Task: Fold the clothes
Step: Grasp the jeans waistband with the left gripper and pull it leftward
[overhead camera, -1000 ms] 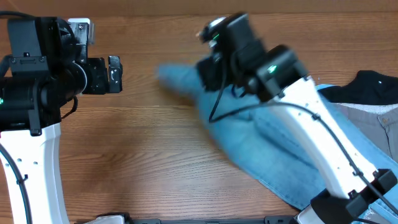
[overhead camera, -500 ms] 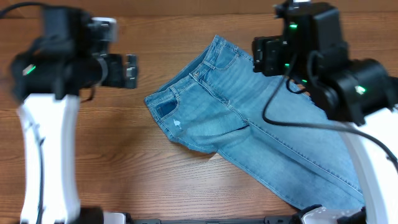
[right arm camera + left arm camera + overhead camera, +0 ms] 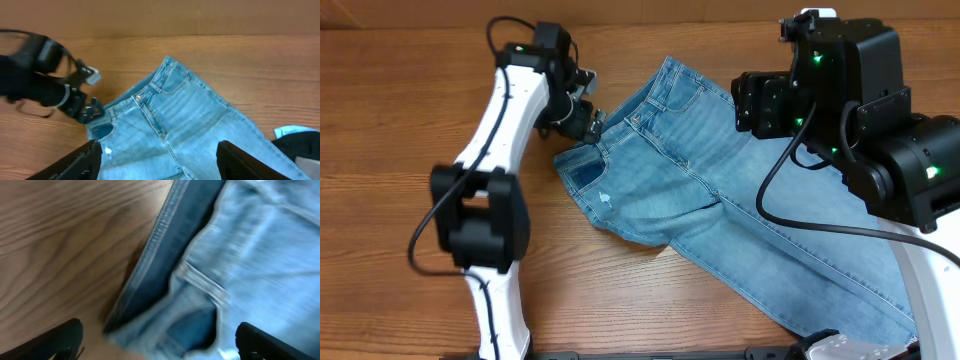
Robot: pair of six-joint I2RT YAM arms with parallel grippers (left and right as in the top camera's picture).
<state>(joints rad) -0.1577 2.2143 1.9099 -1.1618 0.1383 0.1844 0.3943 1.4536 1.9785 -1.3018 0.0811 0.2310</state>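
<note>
Moved: left gripper (image 3: 588, 124) swung to jeans (image 3: 665, 185) waistband.
Left jaws: open, over waistband.
Right gripper (image 3: 157, 152): jaws open, above jeans.

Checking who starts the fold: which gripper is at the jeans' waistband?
The left gripper, open at the waistband corner of the jeans. The right gripper, also open, hangs high above the jeans, away from the cloth.

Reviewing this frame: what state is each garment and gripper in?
jeans: unfolded, spread flat, button side up.
left gripper: open, close over the jeans' waistband edge.
right gripper: open, empty, well above the jeans.
black garment: bunched, mostly out of frame.
</note>
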